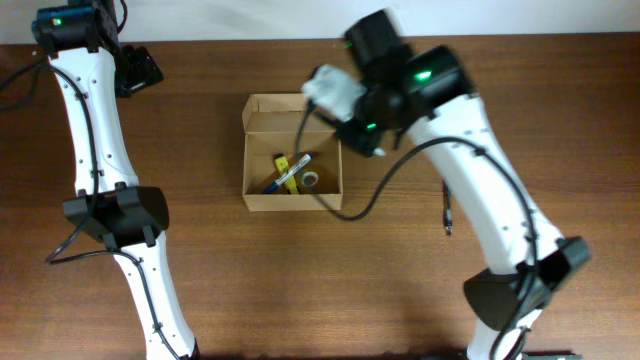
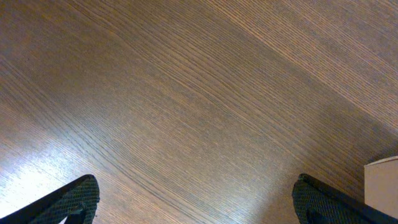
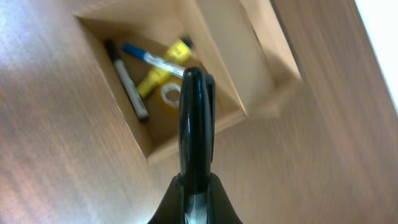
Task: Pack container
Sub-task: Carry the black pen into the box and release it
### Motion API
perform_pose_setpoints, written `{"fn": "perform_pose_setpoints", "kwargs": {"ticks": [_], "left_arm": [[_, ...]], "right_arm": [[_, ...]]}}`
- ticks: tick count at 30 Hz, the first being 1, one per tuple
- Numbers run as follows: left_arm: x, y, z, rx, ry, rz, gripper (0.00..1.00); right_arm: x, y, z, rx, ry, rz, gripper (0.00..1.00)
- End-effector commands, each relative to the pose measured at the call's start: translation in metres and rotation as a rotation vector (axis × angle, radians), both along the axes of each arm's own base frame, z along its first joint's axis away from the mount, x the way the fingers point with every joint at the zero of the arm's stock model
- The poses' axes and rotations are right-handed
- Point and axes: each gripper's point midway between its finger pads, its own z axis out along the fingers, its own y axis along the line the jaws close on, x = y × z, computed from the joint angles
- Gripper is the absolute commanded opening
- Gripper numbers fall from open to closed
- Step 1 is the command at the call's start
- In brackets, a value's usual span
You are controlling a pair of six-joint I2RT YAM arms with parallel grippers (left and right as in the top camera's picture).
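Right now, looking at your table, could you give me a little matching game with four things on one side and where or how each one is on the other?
Things:
A. left hand
B. right hand
C. tape roll
D. container

States:
1. fingers pressed shut
2. tan cardboard, flap lid open
3. lying inside the box
4. fingers spread wide apart

Pairs: A-4, B-1, C-3, D-2

The container (image 1: 290, 203), a small plain tan cardboard box, is sitting upright on the bench (image 1: 300, 280) just left of centre in the overhead frame. Its flap lid (image 1: 278, 108) is standing open toward the top edge, with pens (image 1: 290, 172) and a tape roll (image 1: 311, 180) lying inside.
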Motion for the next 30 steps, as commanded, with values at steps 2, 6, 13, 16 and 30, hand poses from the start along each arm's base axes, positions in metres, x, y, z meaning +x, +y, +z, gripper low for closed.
{"fn": "perform_pose_setpoints", "kwargs": {"ticks": [2, 6, 13, 16, 30], "left_arm": [[-0.001, 0.003, 0.002, 0.012, 0.000, -0.006, 1.00], [-0.001, 0.003, 0.002, 0.012, 0.000, -0.006, 1.00], [-0.001, 0.003, 0.002, 0.012, 0.000, -0.006, 1.00], [-0.001, 0.003, 0.002, 0.012, 0.000, -0.006, 1.00], [-0.001, 0.003, 0.002, 0.012, 0.000, -0.006, 1.00]], "right_arm": [[-0.007, 0.044, -0.032, -0.069, -0.013, 0.220, 0.04], [-0.004, 0.068, -0.062, -0.085, 0.009, 0.262, 0.04], [0.011, 0.083, -0.138, -0.137, 0.103, 0.270, 0.04], [0.010, 0.083, -0.167, -0.165, 0.160, 0.274, 0.04], [0.006, 0.080, -0.203, -0.216, 0.237, 0.208, 0.52]]}}
